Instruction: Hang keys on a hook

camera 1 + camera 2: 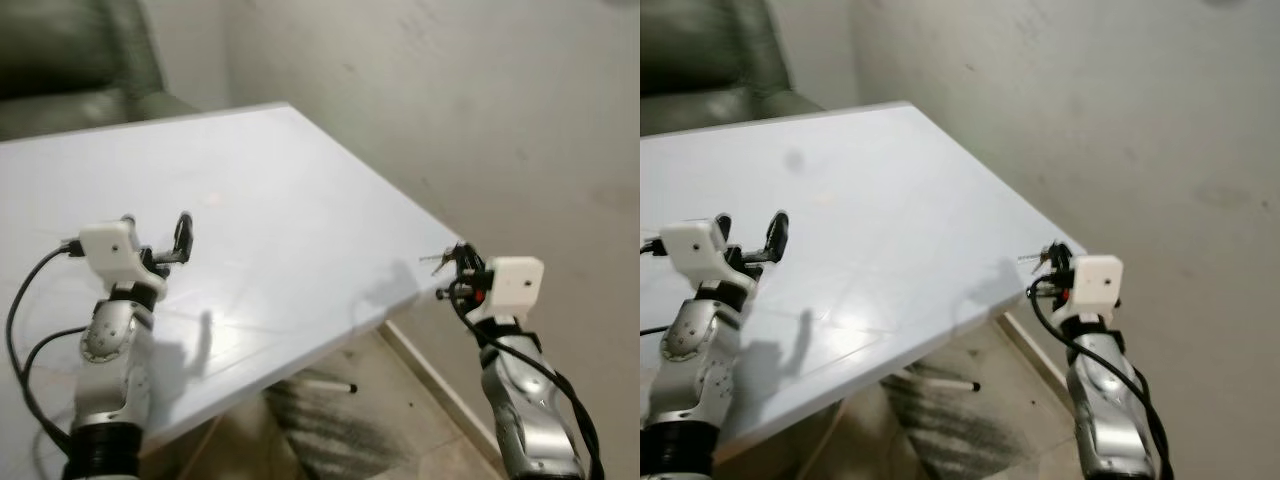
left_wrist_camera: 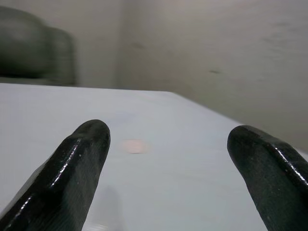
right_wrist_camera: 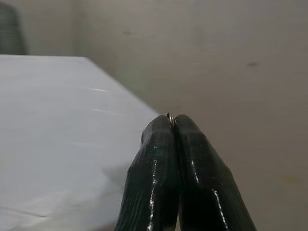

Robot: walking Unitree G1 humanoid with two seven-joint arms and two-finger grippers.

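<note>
Pinching one keys (image 1: 437,258) bunch — right tool (image 1: 458,252); left tool (image 1: 160,232) spread.

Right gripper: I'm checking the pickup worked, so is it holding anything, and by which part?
Yes. The right gripper is shut on the keys, pinched by their ring at the fingertips. The left gripper is open and holds nothing.
</note>
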